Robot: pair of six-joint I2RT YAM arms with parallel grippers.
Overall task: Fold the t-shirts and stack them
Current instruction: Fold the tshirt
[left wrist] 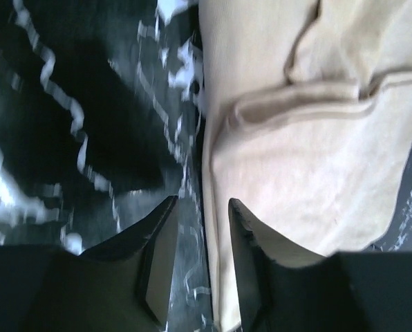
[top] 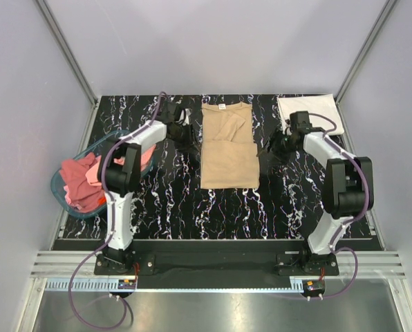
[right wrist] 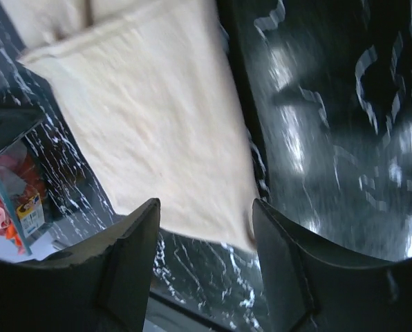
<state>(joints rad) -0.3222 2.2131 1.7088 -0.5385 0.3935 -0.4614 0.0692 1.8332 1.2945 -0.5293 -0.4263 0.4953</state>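
1. Closest to me, the two arms are bolted at the near edge of the table, a black top veined with white. Both reach away across it.
2. At the table's left edge, beside the left arm, sits a blue basket. Pink shirts are heaped in it, bunched and unfolded.
3. In the middle of the table lies the tan shirt, flat and folded into a long narrow rectangle with its sleeves tucked in. A crease crosses it about halfway along.
4. The left pincer hangs low just beside the tan shirt's left edge, near that crease. Its fingers stand parted and grasp nothing. Through the gap I see bare table and the very edge of the cloth below. Whether a fingertip touches the cloth I cannot tell.
5. The right pincer is on the opposite side, just off the tan shirt's right edge. Its fingers are spread wide, released, with nothing between them. The shirt's near corner lies on the table beyond the gap.
6. At the tan shirt's far end is the collar, with a small white label inside it.
7. Farthest off, in the far right corner, lies the white shirt, folded into a neat rectangle. It is beyond the right arm's wrist and well apart from the tan one.
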